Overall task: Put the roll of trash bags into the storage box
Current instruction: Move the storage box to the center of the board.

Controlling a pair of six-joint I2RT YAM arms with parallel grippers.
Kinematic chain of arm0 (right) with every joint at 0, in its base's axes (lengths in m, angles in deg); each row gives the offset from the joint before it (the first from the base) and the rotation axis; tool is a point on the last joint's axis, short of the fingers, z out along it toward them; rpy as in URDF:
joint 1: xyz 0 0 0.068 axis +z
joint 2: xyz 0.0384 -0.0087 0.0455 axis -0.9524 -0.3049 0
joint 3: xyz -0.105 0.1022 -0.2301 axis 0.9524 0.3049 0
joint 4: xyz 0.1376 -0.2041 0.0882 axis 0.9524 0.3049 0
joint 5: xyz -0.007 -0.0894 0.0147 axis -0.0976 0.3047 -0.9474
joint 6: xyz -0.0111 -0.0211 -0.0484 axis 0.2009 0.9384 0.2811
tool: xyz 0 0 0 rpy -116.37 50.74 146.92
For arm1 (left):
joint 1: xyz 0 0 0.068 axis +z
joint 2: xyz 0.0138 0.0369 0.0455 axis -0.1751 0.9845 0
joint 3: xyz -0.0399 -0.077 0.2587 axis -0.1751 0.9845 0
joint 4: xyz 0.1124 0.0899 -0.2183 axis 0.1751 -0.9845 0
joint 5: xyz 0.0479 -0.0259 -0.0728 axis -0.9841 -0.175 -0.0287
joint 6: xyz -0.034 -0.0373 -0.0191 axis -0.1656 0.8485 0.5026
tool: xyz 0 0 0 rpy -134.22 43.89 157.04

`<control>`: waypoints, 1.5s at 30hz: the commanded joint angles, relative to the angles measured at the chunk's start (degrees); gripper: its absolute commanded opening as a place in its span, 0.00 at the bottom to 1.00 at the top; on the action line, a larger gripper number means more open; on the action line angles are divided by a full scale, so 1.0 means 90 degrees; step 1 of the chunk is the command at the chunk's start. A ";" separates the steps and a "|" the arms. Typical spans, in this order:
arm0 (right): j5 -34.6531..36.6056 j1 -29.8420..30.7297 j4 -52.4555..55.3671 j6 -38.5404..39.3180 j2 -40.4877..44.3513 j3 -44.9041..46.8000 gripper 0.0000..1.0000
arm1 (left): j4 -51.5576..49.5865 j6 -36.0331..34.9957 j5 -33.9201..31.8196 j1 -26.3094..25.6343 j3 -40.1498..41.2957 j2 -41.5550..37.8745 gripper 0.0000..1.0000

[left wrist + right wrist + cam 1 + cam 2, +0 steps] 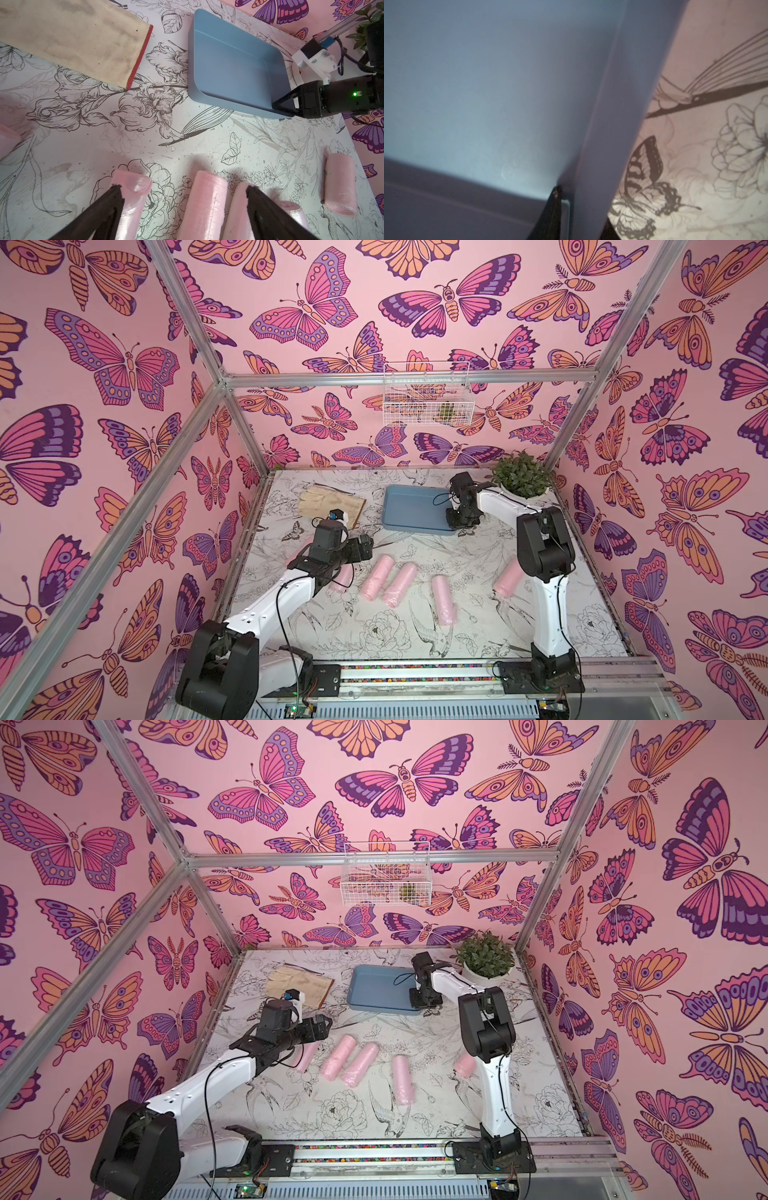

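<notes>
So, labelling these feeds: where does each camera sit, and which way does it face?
Top views: high in front, looking down at the table; left arm and right arm show.
Left wrist: over the pink rolls, facing the storage box; open left gripper shows.
Right wrist: against the storage box rim; right gripper clamps it.
Shared: storage box.

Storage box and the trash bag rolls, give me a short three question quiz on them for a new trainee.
1. True or false: the storage box already holds a roll.
2. The right gripper is: A) open above a roll; B) shut on the storage box's rim; C) open inside the storage box.
3. Fill in: the left gripper, near the pink rolls, has its jaws ____.
Key: 1 false; 2 B; 3 open.
</notes>
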 commanded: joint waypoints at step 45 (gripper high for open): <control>0.0956 -0.0072 0.1039 -0.1374 0.3478 0.2593 0.93 | -0.0101 -0.0369 -0.0133 -0.0059 -0.0180 0.0189 1.00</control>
